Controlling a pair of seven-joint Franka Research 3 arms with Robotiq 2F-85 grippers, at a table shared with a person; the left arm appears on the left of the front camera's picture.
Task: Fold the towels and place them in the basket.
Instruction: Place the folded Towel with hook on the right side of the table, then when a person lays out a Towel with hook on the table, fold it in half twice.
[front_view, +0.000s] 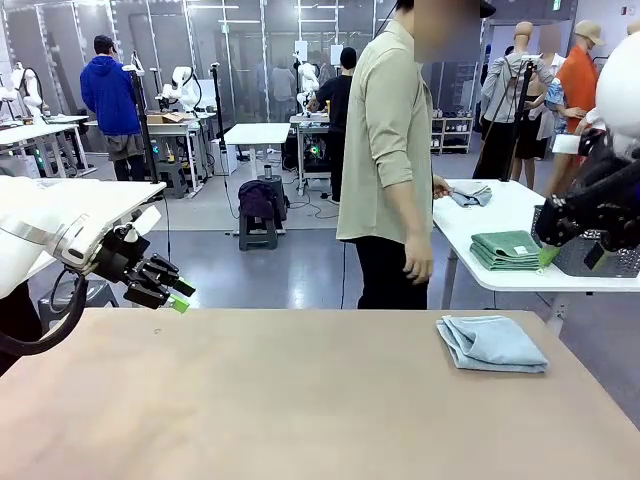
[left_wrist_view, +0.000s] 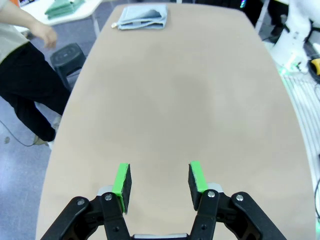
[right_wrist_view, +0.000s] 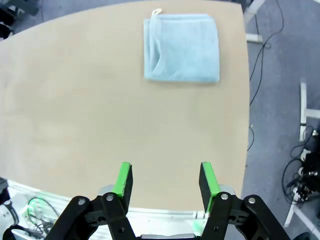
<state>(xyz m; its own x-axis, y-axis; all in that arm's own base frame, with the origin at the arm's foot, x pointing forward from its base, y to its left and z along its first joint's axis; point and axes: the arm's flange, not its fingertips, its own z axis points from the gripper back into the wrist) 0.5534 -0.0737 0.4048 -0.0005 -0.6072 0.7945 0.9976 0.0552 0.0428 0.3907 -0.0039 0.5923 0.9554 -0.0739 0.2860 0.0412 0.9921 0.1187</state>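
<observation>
One pale grey-blue towel (front_view: 490, 343) lies folded on the tan table near its far right edge. In the right wrist view the towel (right_wrist_view: 181, 47) shows a small white loop at one corner. It also appears far off in the left wrist view (left_wrist_view: 141, 17). A second grey-blue towel (front_view: 470, 194) lies on the white side table beside the person. The dark mesh basket (front_view: 612, 262) stands on that white table, partly behind my right gripper (front_view: 572, 258). My right gripper (right_wrist_view: 165, 181) is open and empty, high above the table's near edge. My left gripper (front_view: 178, 295) (left_wrist_view: 159, 182) hovers open and empty at the table's left side.
A person (front_view: 385, 150) stands at the far side between the two tables, one hand (front_view: 418, 262) hanging down. Dark green folded towels (front_view: 508, 248) lie on the white side table (front_view: 520, 212). The tan table (front_view: 250, 400) stretches wide and bare between the grippers.
</observation>
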